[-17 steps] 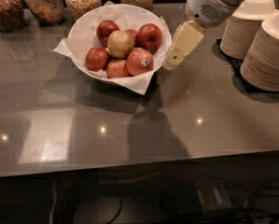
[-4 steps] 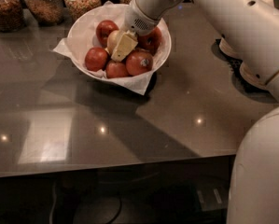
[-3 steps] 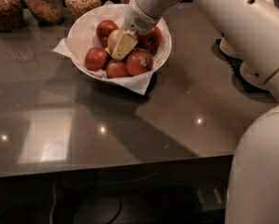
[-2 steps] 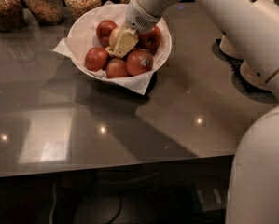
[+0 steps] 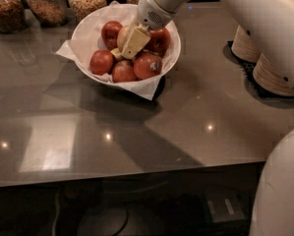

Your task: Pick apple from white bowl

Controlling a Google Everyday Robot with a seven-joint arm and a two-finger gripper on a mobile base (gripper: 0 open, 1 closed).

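The gripper (image 5: 130, 45) sat inside the white bowl (image 5: 85, 36), directly over the apple (image 5: 122, 34) among red apples (image 5: 147, 65); jaw state could not be determined.

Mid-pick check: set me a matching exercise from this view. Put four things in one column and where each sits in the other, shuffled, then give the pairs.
Things:
1. gripper
2. apple
3. glass jars
4. stacked paper bowls

Places:
A. right side of the counter, partly behind the arm
B. the pale one amid the red apples, middle of the white bowl
C. back left of the counter
D. down in the white bowl, over the fruit

Pairs: 1-D, 2-B, 3-C, 4-A
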